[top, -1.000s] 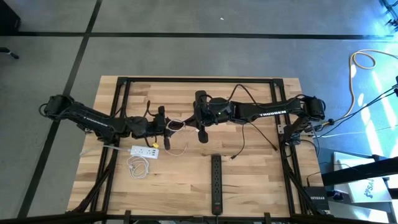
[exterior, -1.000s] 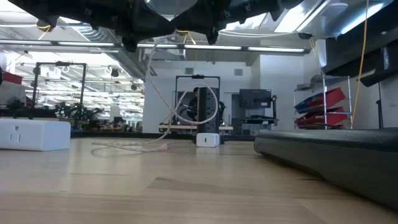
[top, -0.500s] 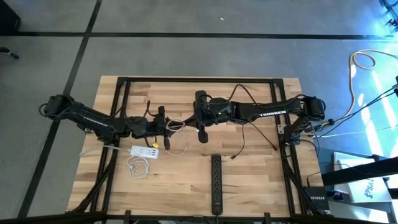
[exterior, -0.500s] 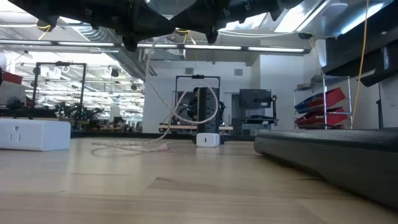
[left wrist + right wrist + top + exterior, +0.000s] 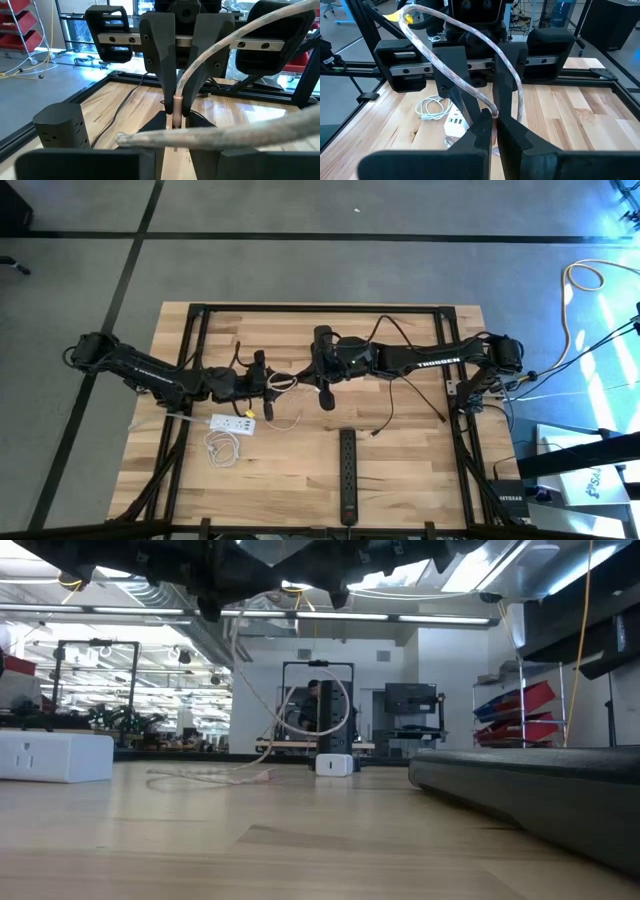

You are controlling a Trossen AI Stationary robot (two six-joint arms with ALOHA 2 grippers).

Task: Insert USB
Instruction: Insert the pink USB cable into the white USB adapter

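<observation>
The worktop (image 5: 300,470) is viewed from overhead and from surface level; each wrist view faces the opposite arm closely.

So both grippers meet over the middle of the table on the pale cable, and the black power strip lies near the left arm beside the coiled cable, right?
Not quite. In the high view the black power strip lies at the table's front middle; the white power strip is the one beside the coiled cable. The left gripper and right gripper do meet on the pale cable.

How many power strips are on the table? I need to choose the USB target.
2: a white power strip on the table's left half below the left arm, and a black power strip near the front edge at centre.
</observation>
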